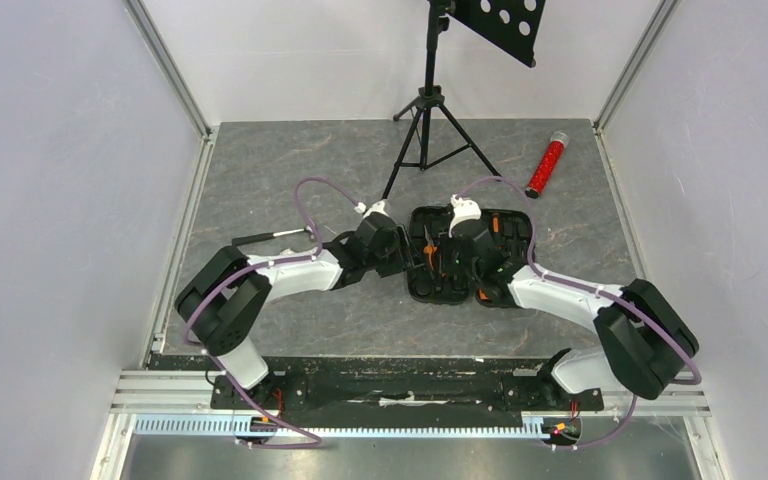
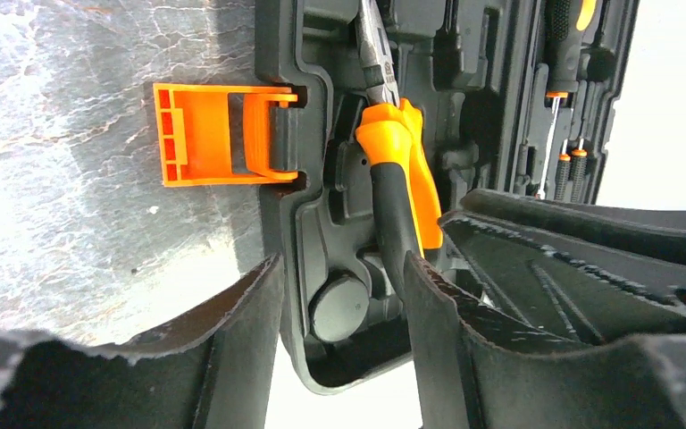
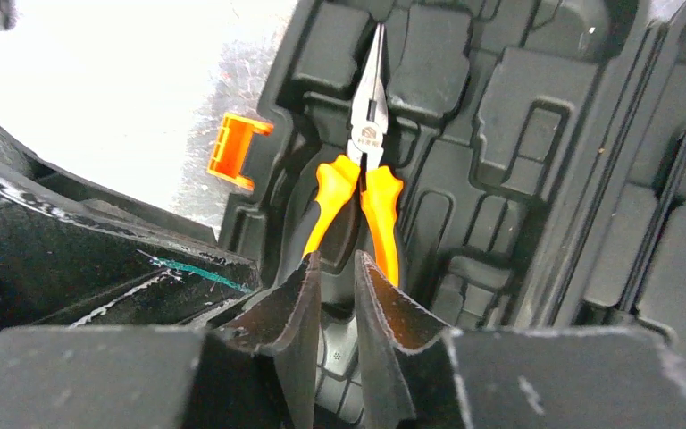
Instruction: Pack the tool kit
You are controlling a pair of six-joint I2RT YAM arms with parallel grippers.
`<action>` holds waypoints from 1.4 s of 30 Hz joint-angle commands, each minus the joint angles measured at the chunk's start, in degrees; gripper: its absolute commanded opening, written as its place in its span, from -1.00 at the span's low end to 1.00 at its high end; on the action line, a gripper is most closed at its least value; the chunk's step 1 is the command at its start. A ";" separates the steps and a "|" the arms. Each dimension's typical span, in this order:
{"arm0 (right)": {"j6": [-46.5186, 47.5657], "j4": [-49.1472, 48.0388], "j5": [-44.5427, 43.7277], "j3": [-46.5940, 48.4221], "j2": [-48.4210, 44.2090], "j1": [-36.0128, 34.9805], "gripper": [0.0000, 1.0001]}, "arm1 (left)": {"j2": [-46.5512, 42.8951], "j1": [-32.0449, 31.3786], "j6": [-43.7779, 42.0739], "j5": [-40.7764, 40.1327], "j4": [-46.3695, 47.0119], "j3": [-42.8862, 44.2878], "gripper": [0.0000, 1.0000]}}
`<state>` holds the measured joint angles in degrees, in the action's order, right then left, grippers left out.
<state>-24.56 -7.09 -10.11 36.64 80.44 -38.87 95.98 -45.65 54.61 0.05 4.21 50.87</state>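
The tool kit case [image 1: 515, 235] lies open on the grey table, its moulded tray facing up. Orange-and-black pliers [image 3: 362, 192] lie in a tray slot; they also show in the left wrist view [image 2: 399, 170]. The orange latch [image 2: 219, 134] sticks out from the case's left rim. My left gripper [image 2: 344, 286] is open, its fingers astride that rim just below the latch. My right gripper [image 3: 335, 268] hangs over the ends of the pliers' handles, its jaws a narrow gap apart with only the tray showing between them. Screwdrivers [image 2: 563, 54] sit in the far half.
A slim tool with a black handle and metal shaft [image 1: 272, 236] lies loose on the table behind the left arm. A black tripod stand [image 1: 428, 110] stands at the back. A red glittery tube [image 1: 546, 165] lies at the back right. White walls close in both sides.
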 commanded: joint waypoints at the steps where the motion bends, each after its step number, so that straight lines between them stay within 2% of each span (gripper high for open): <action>1: 0.92 2.79 0.37 3.83 -4.27 1.06 -0.50 | -4.95 0.38 0.94 -2.11 2.09 -1.94 0.10; 7: 2.41 6.11 12.62 6.70 -1.99 1.96 -0.13 | -7.31 0.43 1.86 -1.76 3.15 -5.23 0.07; 15: 0.38 5.96 12.88 5.47 1.59 1.96 -0.16 | -5.32 0.30 6.09 4.04 7.64 -8.78 0.03; 25: 0.12 6.07 11.03 5.29 4.28 1.95 -0.35 | -1.41 -1.17 9.35 9.41 12.61 -9.07 -0.04; 29: 0.22 5.96 10.81 5.41 3.90 1.87 -0.64 | -1.79 -1.37 9.70 9.68 13.36 -9.90 -0.10; 32: 0.17 5.70 10.50 5.96 3.46 1.71 -0.98 | -2.54 -1.78 9.94 9.97 13.52 -10.48 -0.13; 42: -4.81 4.17 6.51 7.52 3.17 0.36 -1.00 | -3.59 -3.30 10.74 9.53 13.81 -11.11 -0.15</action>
<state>-26.52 0.86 -0.93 41.41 84.47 -37.69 94.21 -48.21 62.76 8.16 15.09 39.86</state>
